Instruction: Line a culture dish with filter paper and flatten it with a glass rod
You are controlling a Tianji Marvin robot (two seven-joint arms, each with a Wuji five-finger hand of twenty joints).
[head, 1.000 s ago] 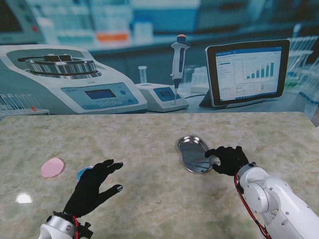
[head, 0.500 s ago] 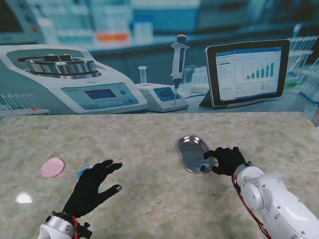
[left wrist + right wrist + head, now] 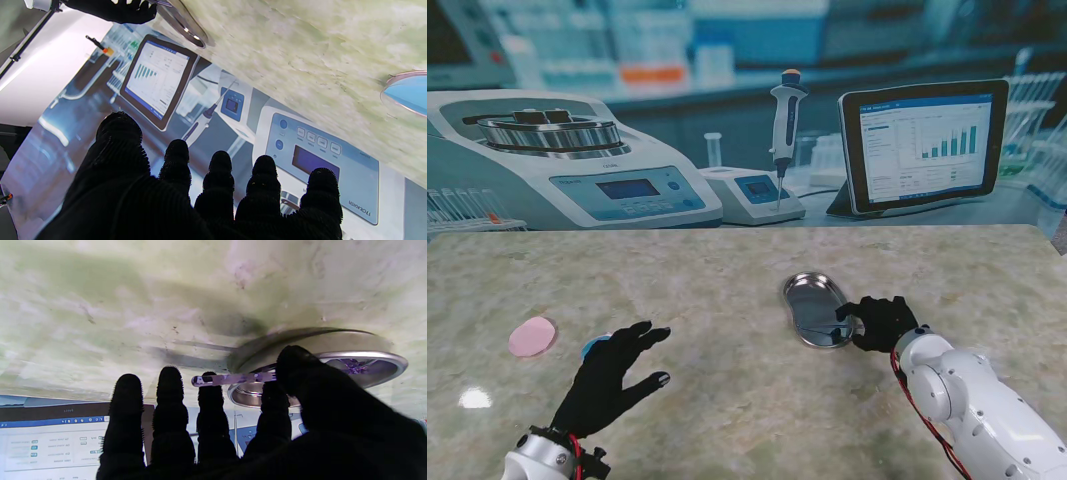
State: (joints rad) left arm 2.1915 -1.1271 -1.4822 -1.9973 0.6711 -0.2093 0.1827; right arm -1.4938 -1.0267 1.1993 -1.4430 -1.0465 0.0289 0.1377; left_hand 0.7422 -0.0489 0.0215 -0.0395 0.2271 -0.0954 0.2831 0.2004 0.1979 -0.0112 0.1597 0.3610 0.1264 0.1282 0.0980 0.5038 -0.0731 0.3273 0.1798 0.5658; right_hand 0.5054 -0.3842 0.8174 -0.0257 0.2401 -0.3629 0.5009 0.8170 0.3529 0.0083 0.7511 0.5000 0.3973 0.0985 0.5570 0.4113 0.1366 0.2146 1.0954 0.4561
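Note:
A pink filter paper disc (image 3: 531, 336) lies on the marble table at the left. A blue culture dish (image 3: 593, 346) (image 3: 405, 93) sits just right of it, partly hidden by my left hand (image 3: 612, 380) (image 3: 200, 200), which hovers open with fingers spread. A steel tray (image 3: 812, 305) (image 3: 383, 356) lies in the middle. My right hand (image 3: 882, 322) (image 3: 233, 426) is at the tray's right rim, thumb and forefinger pinched on a clear glass rod (image 3: 233, 378) that sticks out sideways across the other fingertips.
A printed lab backdrop (image 3: 727, 120) with a centrifuge, a pipette and a tablet stands along the table's far edge. The tray (image 3: 186, 26) and my right hand (image 3: 116, 11) also show in the left wrist view.
My right hand has edged slightly left onto the tray's rim and closed more tightly. My left hand has hardly moved.

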